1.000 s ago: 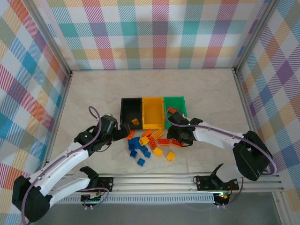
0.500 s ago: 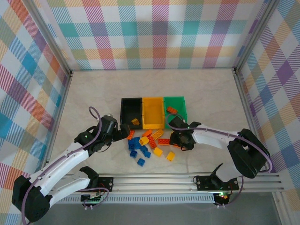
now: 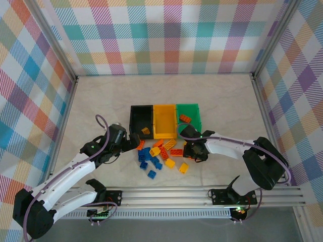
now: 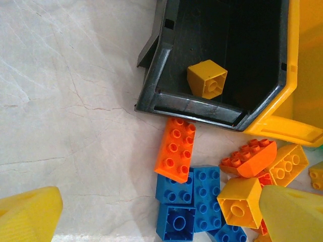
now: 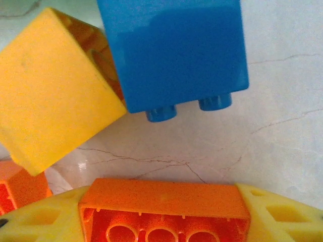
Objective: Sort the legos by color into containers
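Right gripper (image 3: 194, 151) off the green bin (image 3: 187, 104), tight around an orange-red brick (image 5: 164, 201), hollow side up; left gripper (image 4: 161, 217) agape.

Top cam overlooks whole table (image 3: 126, 93); wrist cams sit close above lego pile (image 3: 159, 154) (shared w/ top).

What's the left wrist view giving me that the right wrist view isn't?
Left wrist: the black bin with a yellow brick in it, a long orange brick by its front wall, blue bricks beside that. Right wrist: the right gripper closed on an orange brick, close up, with a blue brick and a loose yellow brick beyond. Both: the marble table.
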Controlling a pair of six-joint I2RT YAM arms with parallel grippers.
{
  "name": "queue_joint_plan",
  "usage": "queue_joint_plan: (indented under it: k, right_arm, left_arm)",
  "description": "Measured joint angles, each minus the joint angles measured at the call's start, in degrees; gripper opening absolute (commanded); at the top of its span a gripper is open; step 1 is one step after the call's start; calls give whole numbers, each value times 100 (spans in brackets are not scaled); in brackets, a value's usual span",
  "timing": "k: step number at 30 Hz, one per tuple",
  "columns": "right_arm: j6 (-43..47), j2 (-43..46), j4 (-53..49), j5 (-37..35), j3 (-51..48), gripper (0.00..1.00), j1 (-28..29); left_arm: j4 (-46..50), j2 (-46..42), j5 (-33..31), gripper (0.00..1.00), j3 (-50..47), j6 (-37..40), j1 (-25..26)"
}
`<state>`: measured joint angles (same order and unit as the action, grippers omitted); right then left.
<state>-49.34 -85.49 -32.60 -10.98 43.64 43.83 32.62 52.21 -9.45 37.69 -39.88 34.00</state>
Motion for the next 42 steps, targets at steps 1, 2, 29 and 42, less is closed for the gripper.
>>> queue_joint_plan:
  k: [1, 2, 29, 42]
  right_arm:
    - [22, 20, -9, 11, 0, 53, 0]
    - [72, 37, -20, 24, -2, 52, 0]
    - [1602, -1720, -323, -575, 3477, 76, -1233]
    - [1554, -1014, -39, -245, 3128, 88, -1327]
  left_arm:
    - [0, 0, -2, 100, 0, 0, 0]
    - [0, 0, 0, 100, 0, 2, 0]
    - [186, -92, 177, 100, 0, 2, 0]
    - [179, -7, 688, 91, -4, 79, 767]
